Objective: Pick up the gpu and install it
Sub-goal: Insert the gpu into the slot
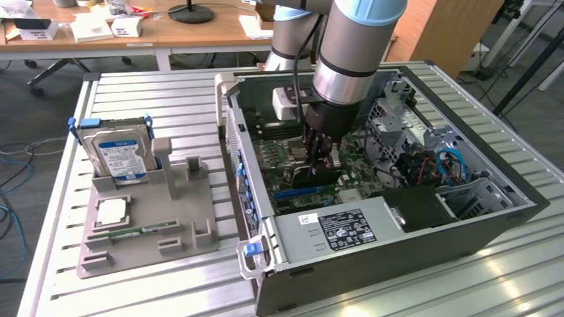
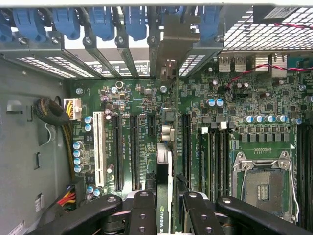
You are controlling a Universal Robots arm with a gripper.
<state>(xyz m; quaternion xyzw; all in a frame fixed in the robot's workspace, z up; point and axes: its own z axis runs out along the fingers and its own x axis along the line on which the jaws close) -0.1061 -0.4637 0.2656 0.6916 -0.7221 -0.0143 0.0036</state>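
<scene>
My gripper [image 1: 319, 164] hangs inside the open computer case [image 1: 520, 198], over the motherboard [image 1: 291, 165]. Its fingers are shut on the gpu [image 1: 319, 177], a thin dark card held on edge. In the wrist view the gpu [image 2: 164, 161] runs edge-on between my black fingers [image 2: 145, 208], and my gripper [image 2: 166, 203] clamps it near its middle. The gpu's pale metal bracket [image 2: 175, 41] reaches the row of rear slot openings with blue latches [image 2: 102, 22]. The card stands above the long black expansion slots [image 2: 134, 152]. Whether it touches a slot I cannot tell.
A silver hard drive [image 1: 119, 155] stands in a grey holder [image 1: 150, 228] at the exterior view's left, with a processor chip [image 1: 112, 211] and a green memory stick [image 1: 132, 232]. The power supply [image 1: 344, 228] sits at the case's near side. An open processor socket [image 2: 264, 183] lies beside the slots.
</scene>
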